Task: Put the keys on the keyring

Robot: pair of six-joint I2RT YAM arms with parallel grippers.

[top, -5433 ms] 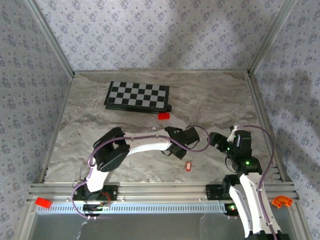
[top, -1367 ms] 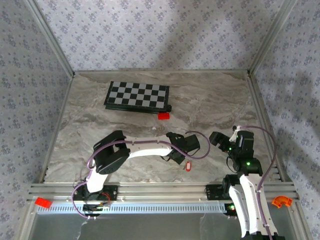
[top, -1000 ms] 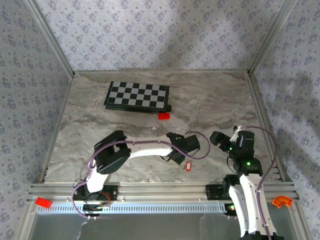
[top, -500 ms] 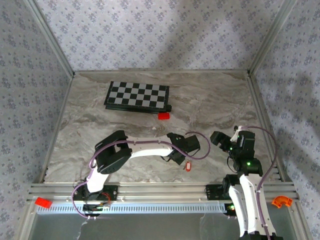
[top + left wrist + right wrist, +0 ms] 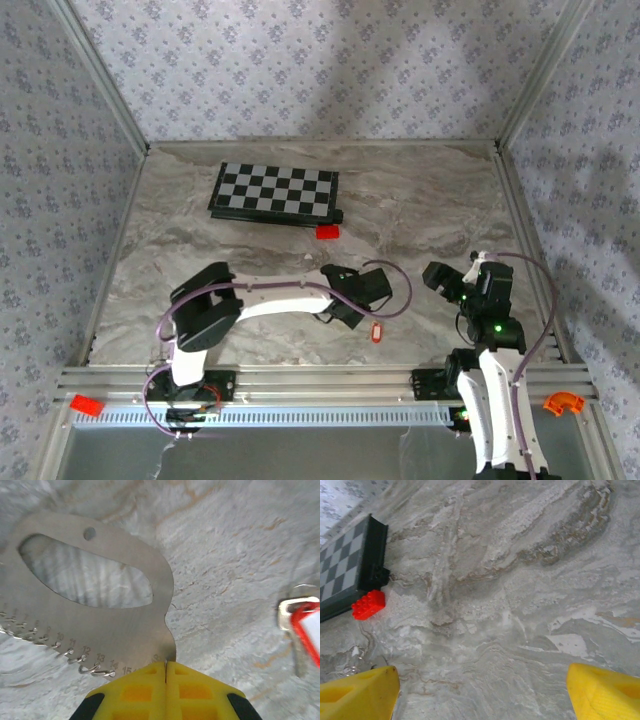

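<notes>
Pinch on a thin edge: hold the left gripper [image 5: 165,672], yellow pads pressed fully together on the flat steel plate [image 5: 125,625], level, to prevent slipping. Mind the fine linked keyring [image 5: 92,669] trailing along its numbered rim. Carry over to the red-tagged keys [image 5: 306,630], lying near but apart on the veined marble table [image 5: 240,555]. Leave the right gripper [image 5: 482,690] gaping wide, empty. Beyond, studded red block [image 5: 368,604] by a glossy chessboard [image 5: 345,565].

Brushed matt metal plate [image 5: 125,615]; smooth yellow plastic left tool [image 5: 165,665]; veined marble-look table [image 5: 240,540]; red plastic key tag [image 5: 311,630]
</notes>
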